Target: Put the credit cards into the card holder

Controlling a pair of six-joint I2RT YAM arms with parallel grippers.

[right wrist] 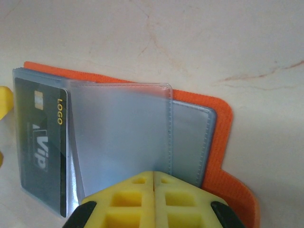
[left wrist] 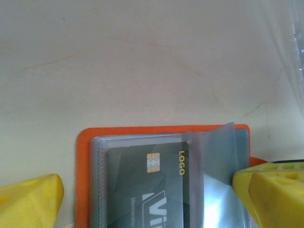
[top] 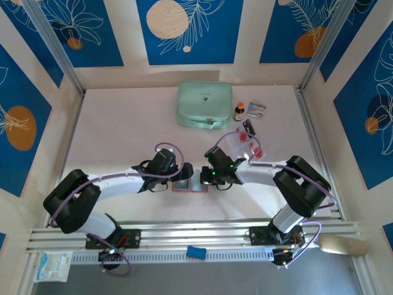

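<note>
Card holder [right wrist: 224, 124]: laid open on the table [right wrist: 199, 38].
Credit card [right wrist: 40, 142]: tucked inside a plastic pocket.
Left gripper [left wrist: 145, 190]: spread wide over the holder.
Right gripper [right wrist: 153, 180]: pressed together, pinching a clear sleeve [right wrist: 118, 128].

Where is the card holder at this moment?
The card holder lies open on the table at the near centre, where the left gripper and right gripper meet, just in front of the clear tray.

Bright, even light, faint shadows; wrist views slightly soft (glare on the card holder [left wrist: 216, 199], perhaps).
</note>
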